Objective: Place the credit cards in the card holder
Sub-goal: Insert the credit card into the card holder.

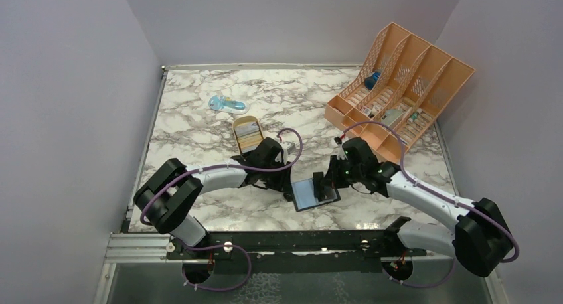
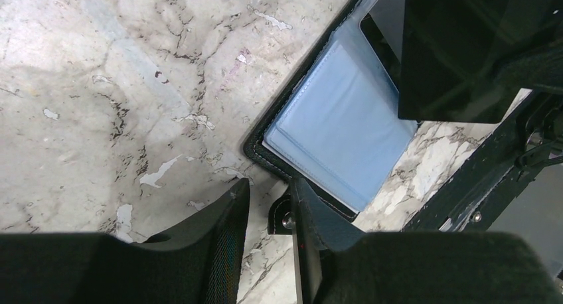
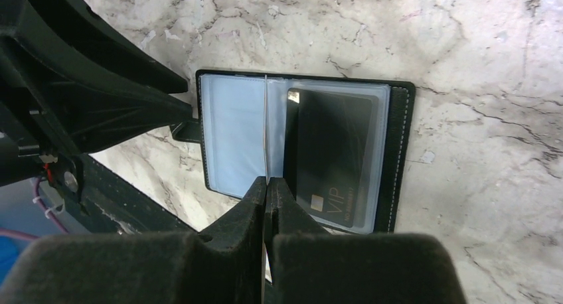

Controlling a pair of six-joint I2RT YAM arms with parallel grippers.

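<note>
Worktop: white-and-grey marbled slab (image 1: pixel 199 128), walled on three sides.
Card holder: lies open and flat (image 1: pixel 307 195) near the front edge, between the two arms. Blue-grey inner faces are up.
Long axis: runs roughly left to right across the worktop. The fold points away from the arm bases.
Already inside: a black card marked VIP (image 3: pixel 335 151) sits under the clear sleeve of one half.
Left end effector: low at the holder's left edge (image 2: pixel 271 184), released, fingers apart with bare marble showing between them. The holder's black clasp tab (image 2: pixel 284 219) lies just beside one finger. I can't tell if they touch.
Right end effector: clenched (image 3: pixel 267 181) on the held card (image 2: pixel 465 52), which stands on edge over the fold. It shows only as a thin pale line in the right wrist view.
Supply: the gold tin (image 1: pixel 236 139) is open behind the left end effector, with the credit cards (image 1: pixel 249 133) stacked in it.
Around: a small blue object (image 1: pixel 228 105) lies farther back. A peach file rack (image 1: pixel 398 85) leans in the far right corner, well apart.
In the way: both end effectors crowd the holder, and the upright card hides part of its far half from the left wrist view.
</note>
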